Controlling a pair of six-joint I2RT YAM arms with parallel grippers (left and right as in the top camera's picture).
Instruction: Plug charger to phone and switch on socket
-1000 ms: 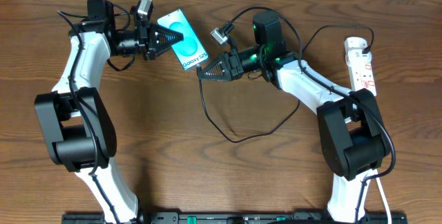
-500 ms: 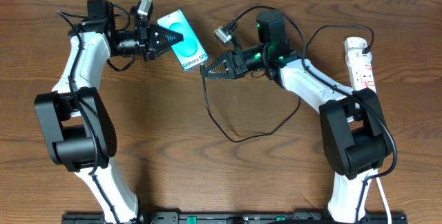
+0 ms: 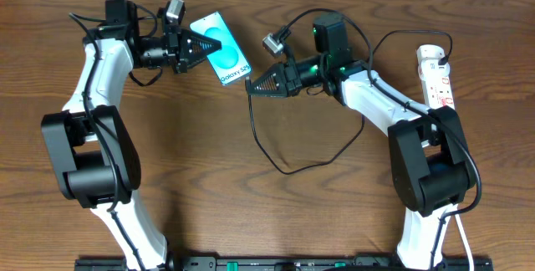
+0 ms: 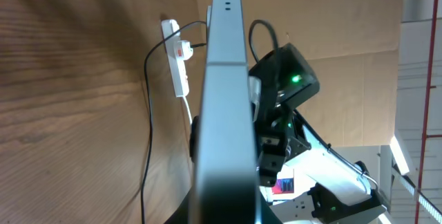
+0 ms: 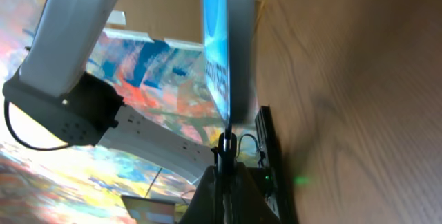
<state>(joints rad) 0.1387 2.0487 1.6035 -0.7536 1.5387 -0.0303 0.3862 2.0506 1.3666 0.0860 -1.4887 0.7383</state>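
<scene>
Overhead: both arms reach in toward the upper middle of the wooden counter (image 3: 209, 179).

Left fingers (image 3: 201, 49) are clamped on the phone (image 3: 230, 58) from its left side. The screen faces up, light blue-teal, and the white "Galaxy S25" strip is at the end nearest the right arm. In the right wrist view the phone (image 5: 231, 44) is seen edge-on, with a gap between it and the wood, so it is held off the counter. In the left wrist view the phone (image 4: 221, 99) is again edge-on and fills the middle of the view.

Right fingers (image 3: 263, 84) are closed on the tip of the charger (image 3: 288, 169), just beside the phone's labelled end. In the right wrist view the small black connector (image 5: 226, 144) sticks out from between the fingers (image 5: 242, 196), in line with the phone's end edge. I cannot tell whether it touches the edge or is seated in the port.

The thin black charger cable drops from the right fingers, loops low across the counter, then rises under the right arm.

The socket (image 3: 438, 74), a white strip with red markings, lies along the far right of the counter, well away from the phone. It also shows in the left wrist view (image 4: 178, 65). The switch position is too small to read.
</scene>
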